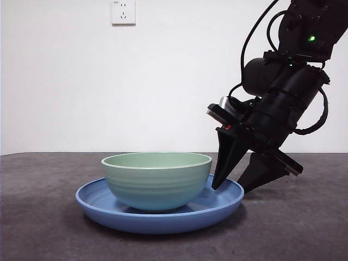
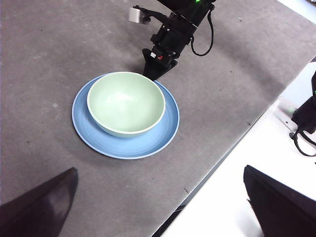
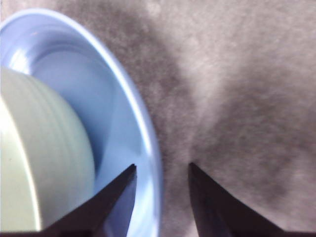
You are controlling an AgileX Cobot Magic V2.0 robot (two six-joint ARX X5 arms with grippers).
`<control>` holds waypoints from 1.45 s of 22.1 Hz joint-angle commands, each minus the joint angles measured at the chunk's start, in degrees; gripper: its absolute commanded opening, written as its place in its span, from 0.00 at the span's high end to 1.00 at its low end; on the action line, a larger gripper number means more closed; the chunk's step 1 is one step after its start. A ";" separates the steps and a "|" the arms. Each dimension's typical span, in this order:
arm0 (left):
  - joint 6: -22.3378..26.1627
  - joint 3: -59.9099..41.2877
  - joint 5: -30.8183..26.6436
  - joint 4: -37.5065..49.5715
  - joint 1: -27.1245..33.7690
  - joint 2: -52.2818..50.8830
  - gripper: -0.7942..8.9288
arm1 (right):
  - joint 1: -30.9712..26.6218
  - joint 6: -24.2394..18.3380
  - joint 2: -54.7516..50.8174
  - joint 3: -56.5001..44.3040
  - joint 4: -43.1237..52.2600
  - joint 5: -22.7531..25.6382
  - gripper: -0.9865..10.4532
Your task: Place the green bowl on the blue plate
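Note:
The green bowl stands upright in the middle of the blue plate on the dark grey table. It also shows in the left wrist view, bowl on plate. My right gripper is open and empty, low beside the bowl, with one jaw over the plate's inside and the other outside the rim. The right wrist view shows these jaws astride the plate's rim, with the bowl's wall close by. My left gripper is open and empty, high above the table and away from the plate.
A white wall with a socket stands behind the table. In the left wrist view the table's edge runs diagonally, with a white surface and black cabling beyond it.

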 commanded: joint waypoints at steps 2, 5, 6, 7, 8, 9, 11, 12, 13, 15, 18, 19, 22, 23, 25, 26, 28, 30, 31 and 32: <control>-0.07 0.98 -0.22 0.85 -0.33 0.31 0.34 | -1.66 0.48 -1.97 1.70 -0.33 0.04 0.76; -0.07 0.98 -0.22 0.85 -0.33 0.31 0.34 | -3.50 -0.68 -6.71 2.21 -2.54 -1.09 0.74; -0.07 0.98 -0.22 0.85 -0.33 0.31 0.34 | -4.07 -1.27 -8.85 2.27 -3.63 -1.11 0.70; -0.07 0.98 -0.24 0.85 -0.33 0.31 0.34 | -4.63 -2.01 -11.10 2.27 -5.11 -1.09 0.65; -0.07 0.98 -0.24 0.85 -0.33 0.31 0.34 | -5.09 -3.13 -13.64 2.27 -7.13 -1.07 0.59; -0.07 0.98 -0.22 0.85 -0.33 0.31 0.34 | -5.51 -4.50 -16.33 2.27 -9.38 -1.07 0.55; -0.07 0.98 -0.22 0.87 -0.33 0.31 0.34 | -5.88 -7.45 -21.97 2.27 -14.40 -0.81 0.48; -0.07 0.98 -0.22 0.87 -0.33 0.31 0.34 | -5.88 -9.03 -24.79 2.27 -16.85 -0.83 0.47; -0.07 0.98 -0.24 0.87 -0.33 0.31 0.34 | -5.88 -10.23 -27.67 2.27 -19.28 -0.81 0.45; -0.07 0.98 -0.22 1.01 -0.33 0.31 0.34 | -5.81 -12.20 -33.27 2.27 -23.04 -0.76 0.41; -0.07 0.98 -0.22 1.03 -0.33 0.31 0.34 | -5.81 -14.19 -38.75 2.27 -26.10 0.22 0.40; -0.07 0.98 -0.24 1.03 -0.33 0.31 0.34 | -5.81 -14.58 -40.33 2.27 -26.97 0.96 0.40; -0.07 0.98 -0.22 1.03 -0.33 0.31 0.34 | -5.81 -16.00 -45.62 2.25 -29.81 3.13 0.40; -0.07 0.98 -0.24 1.03 -0.33 0.31 0.34 | -5.81 -16.11 -47.67 2.25 -30.62 3.80 0.40; -0.07 0.98 -0.22 1.03 -0.33 0.31 0.34 | -5.81 -16.39 -50.80 2.25 -31.76 3.98 0.40; -0.07 0.98 -0.22 1.03 -0.33 0.31 0.34 | -5.81 -16.39 -52.46 2.25 -32.39 4.11 0.40; -0.07 0.98 -0.22 1.03 -0.33 0.31 0.34 | -5.81 -16.39 -55.39 2.23 -33.53 4.37 0.40; -0.07 0.98 -0.24 1.03 -0.33 0.31 0.34 | -5.81 -16.39 -58.07 2.23 -34.88 6.05 0.40; -0.07 0.98 -0.24 1.03 -0.33 0.31 0.34 | -5.81 -16.41 -59.30 2.21 -35.67 7.32 0.40; -0.07 0.98 -0.24 1.03 -0.33 0.31 0.34 | -5.81 -16.41 -60.61 2.16 -36.35 8.57 0.40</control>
